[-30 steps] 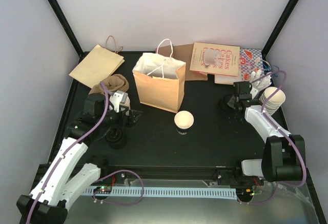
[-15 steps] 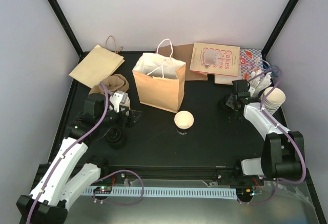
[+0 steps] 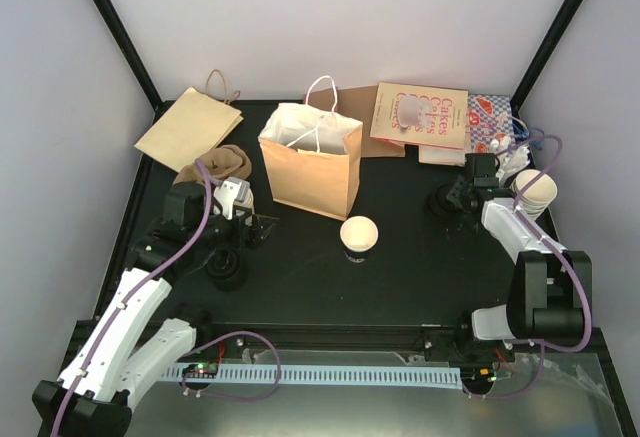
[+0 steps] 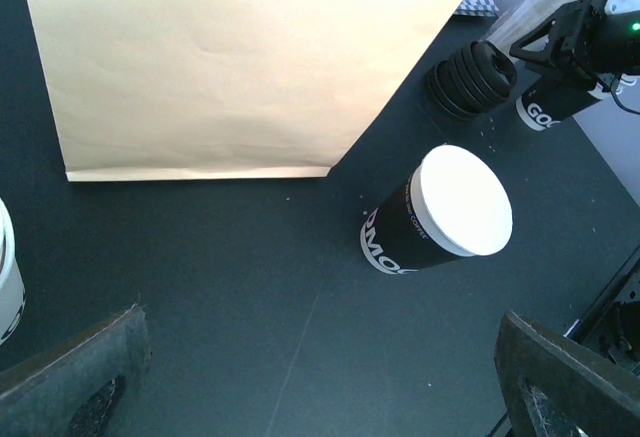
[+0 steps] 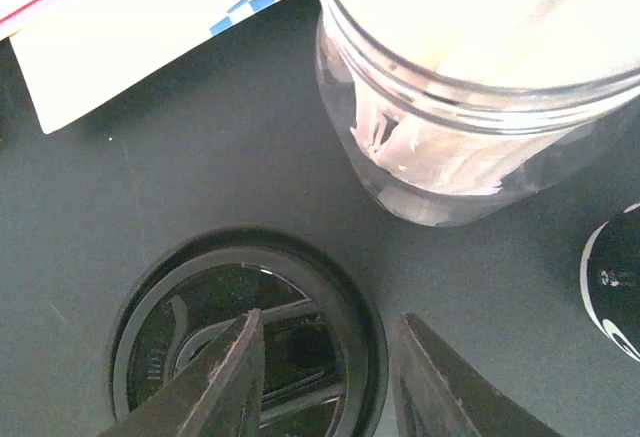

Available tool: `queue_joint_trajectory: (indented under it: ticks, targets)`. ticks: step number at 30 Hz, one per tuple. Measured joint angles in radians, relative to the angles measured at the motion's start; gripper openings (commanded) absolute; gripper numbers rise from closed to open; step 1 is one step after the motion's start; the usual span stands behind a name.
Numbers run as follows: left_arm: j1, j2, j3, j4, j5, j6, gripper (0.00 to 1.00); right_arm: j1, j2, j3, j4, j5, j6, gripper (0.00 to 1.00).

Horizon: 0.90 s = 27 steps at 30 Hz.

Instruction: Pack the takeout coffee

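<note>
Holds left gripper (image 4: 320, 382) spread wide, high, angled forward; reaches far forward with right gripper (image 5: 330, 362), pointing down, jaws partly parted.

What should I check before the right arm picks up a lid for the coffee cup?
1. Right tool lined up on the lid stack: ok, its fingers straddle the top lid's rim.
2. Right tool open enough: ok, fingers stand apart.
3. Only the top lid will lift: cannot tell.
4. Jar out of the tool's way: ok, close beside the stack but apart.
5. Cup upright with no lid on it: ok.
6. Bag standing with its mouth open, left tool open and holding nothing: ok.
</note>
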Motion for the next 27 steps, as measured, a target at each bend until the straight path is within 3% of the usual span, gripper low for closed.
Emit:
queue_joint_trajectory:
  ticks: [18,27]
  targets:
    - [0.0,0.0,0.0,0.0,0.001,0.0,0.96,-0.054,0.063,-0.01,0.07,-0.132,-0.048,0.3]
    - [0.0,0.0,0.0,0.0,0.002,0.0,0.97,-0.054,0.072,-0.01,0.078,-0.153,-0.066,0.1]
